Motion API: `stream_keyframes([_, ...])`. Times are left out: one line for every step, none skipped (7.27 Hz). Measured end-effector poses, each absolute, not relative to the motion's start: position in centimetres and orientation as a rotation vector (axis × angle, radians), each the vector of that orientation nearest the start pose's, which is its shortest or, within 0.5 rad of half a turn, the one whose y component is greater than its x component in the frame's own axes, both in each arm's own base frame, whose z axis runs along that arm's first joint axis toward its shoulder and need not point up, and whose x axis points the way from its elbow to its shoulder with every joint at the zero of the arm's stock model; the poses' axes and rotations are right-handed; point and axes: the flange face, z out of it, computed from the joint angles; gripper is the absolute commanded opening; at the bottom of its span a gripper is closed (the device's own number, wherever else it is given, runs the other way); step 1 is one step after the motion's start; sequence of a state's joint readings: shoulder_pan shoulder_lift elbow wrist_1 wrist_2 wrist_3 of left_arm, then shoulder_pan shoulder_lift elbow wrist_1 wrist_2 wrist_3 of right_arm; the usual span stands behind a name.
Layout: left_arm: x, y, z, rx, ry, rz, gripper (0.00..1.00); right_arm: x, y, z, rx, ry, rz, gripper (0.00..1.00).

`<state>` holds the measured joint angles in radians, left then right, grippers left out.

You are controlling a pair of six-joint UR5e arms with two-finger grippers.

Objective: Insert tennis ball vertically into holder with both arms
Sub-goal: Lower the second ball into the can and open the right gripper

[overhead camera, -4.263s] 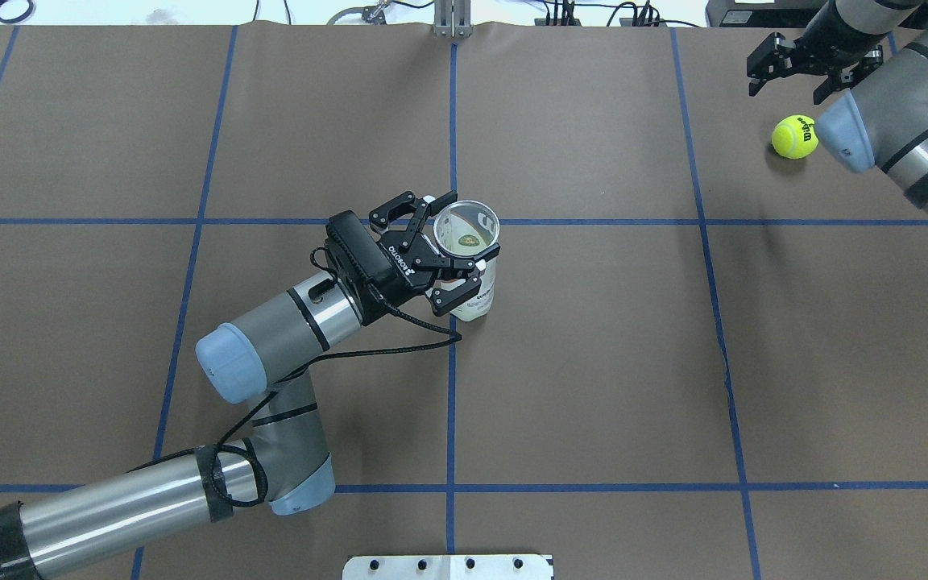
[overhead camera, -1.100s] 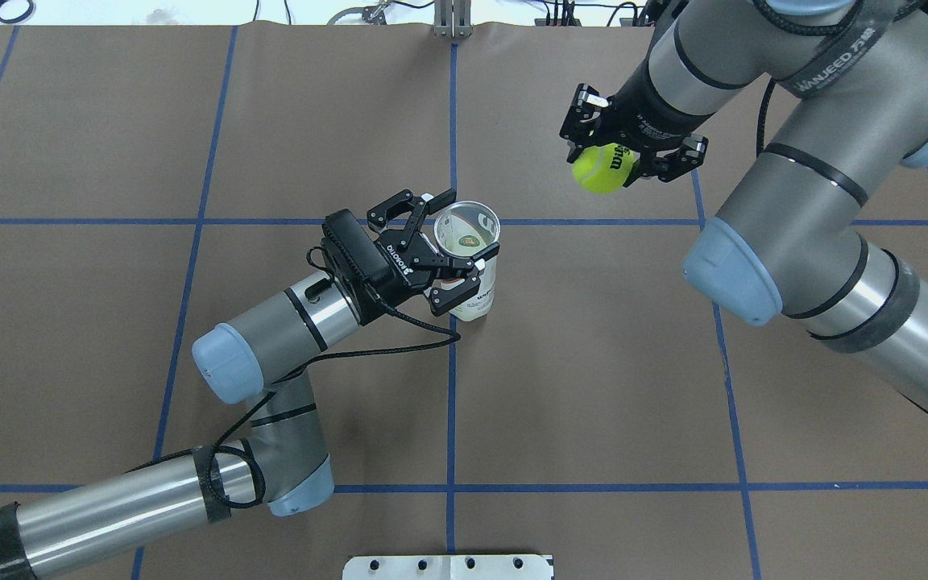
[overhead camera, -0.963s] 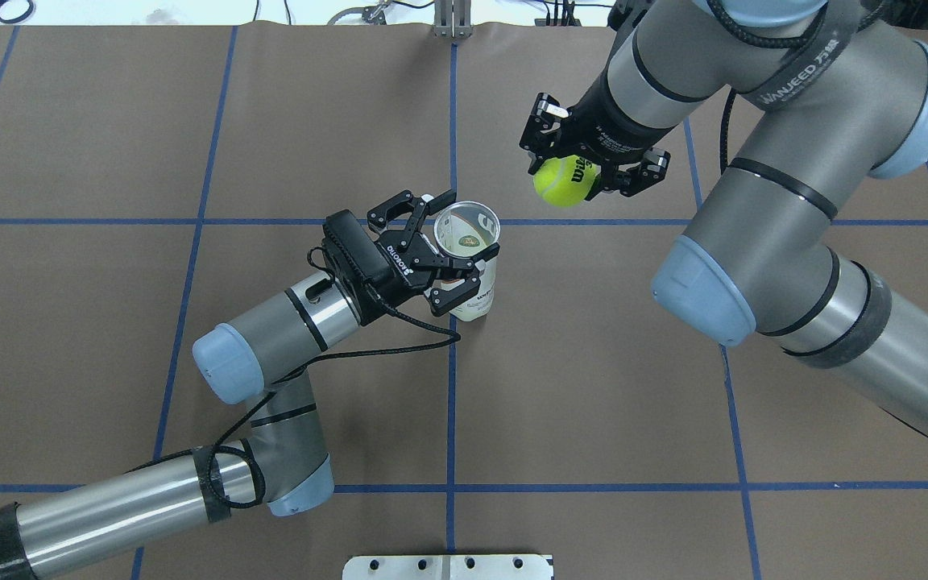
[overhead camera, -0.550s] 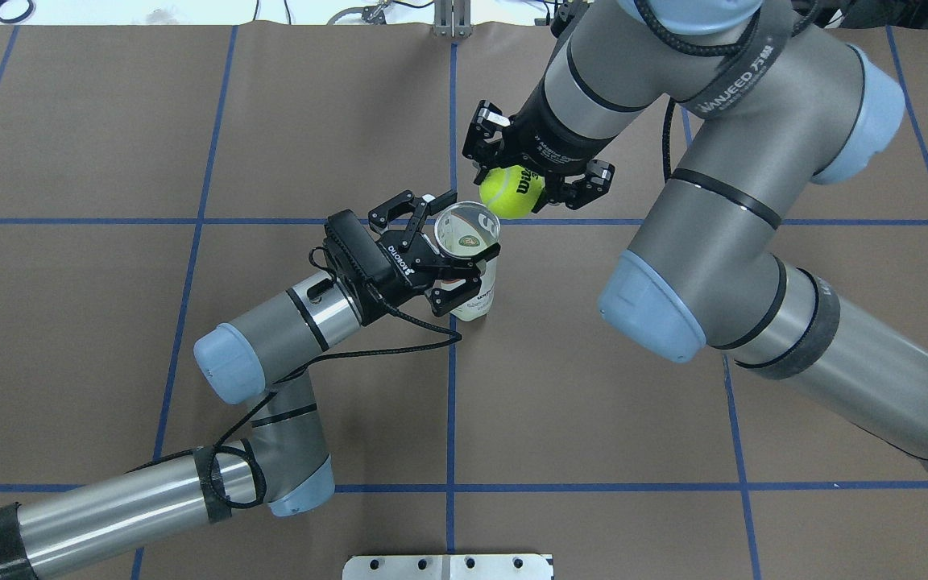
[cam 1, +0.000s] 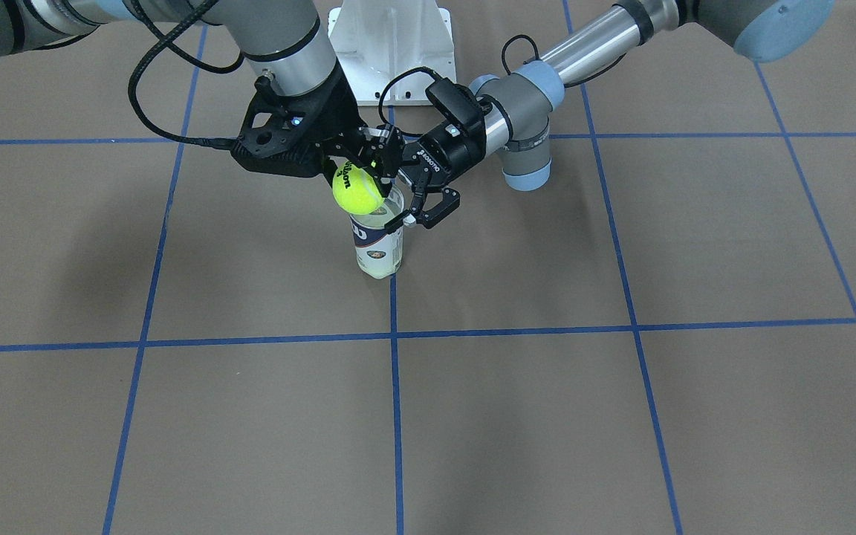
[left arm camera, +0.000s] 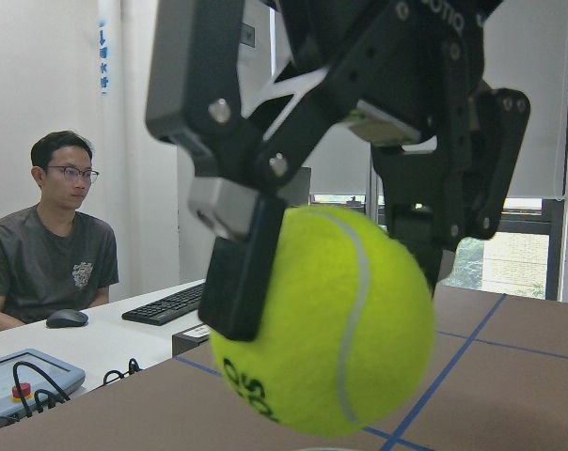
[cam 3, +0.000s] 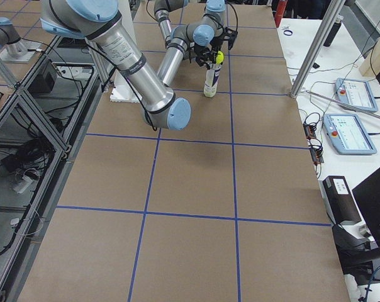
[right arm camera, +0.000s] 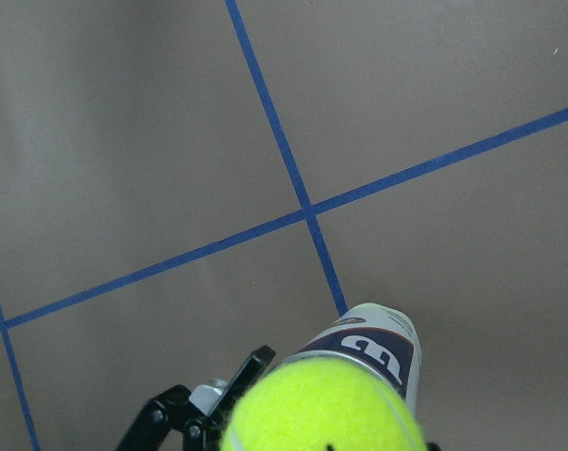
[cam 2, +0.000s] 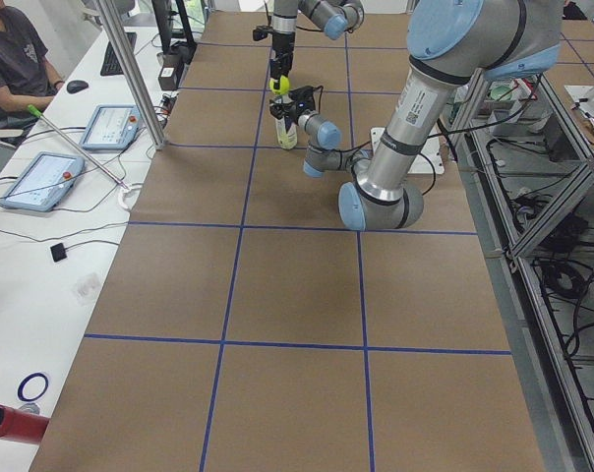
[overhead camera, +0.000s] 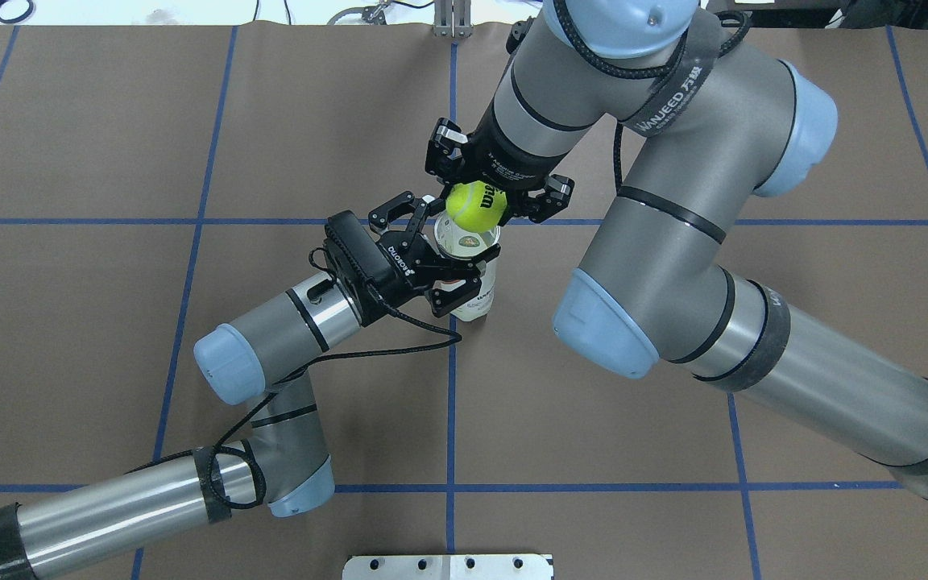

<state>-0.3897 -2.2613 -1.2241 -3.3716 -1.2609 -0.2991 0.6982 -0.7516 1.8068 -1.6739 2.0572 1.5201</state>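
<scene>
Right gripper (overhead camera: pixel 486 197) clamped on tennis ball (overhead camera: pixel 476 205), now brought above holder (overhead camera: pixel 478 278) mouth; left gripper (overhead camera: pixel 444 266) bracing holder; lowering next

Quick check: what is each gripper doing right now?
Left gripper: open around the can.
Right gripper: shut on the tennis ball, above the can's mouth.

Can (overhead camera: pixel 476 294) upright on table (overhead camera: pixel 93 145), between the jaws of the left gripper (overhead camera: pixel 454 252), which reaches in sideways near its top. Ball (overhead camera: pixel 476 205) between the jaws of the right gripper (overhead camera: pixel 499 196), just above the can's open mouth, not inside. Right gripper points down, above the left gripper's jaws.
</scene>
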Motion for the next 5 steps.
stream_keyframes([55.3,-40.4,22.3,1.681,1.292,0.192,0.9,-43.1,-47.2,8.1,-0.078,-1.035,0.355,0.99])
stream_keyframes([55.3,-40.4,22.3,1.681,1.291,0.193,0.9,-43.4,-47.0,8.1,-0.077,-1.033,0.354,1.0])
stream_keyframes([55.3,-40.4,22.3,1.681,1.291,0.193,0.9,-43.7,-46.8,8.2,-0.069,-1.028,0.354,1.0])
stream_keyframes([55.3,-40.4,22.3,1.681,1.291,0.193,0.9,-44.1,-46.6,8.2,-0.061,-1.024,0.353,1.0])
stream_keyframes([55.3,-40.4,22.4,1.68,1.291,0.193,0.9,-44.2,-46.5,8.2,-0.056,-1.022,0.352,1.0])
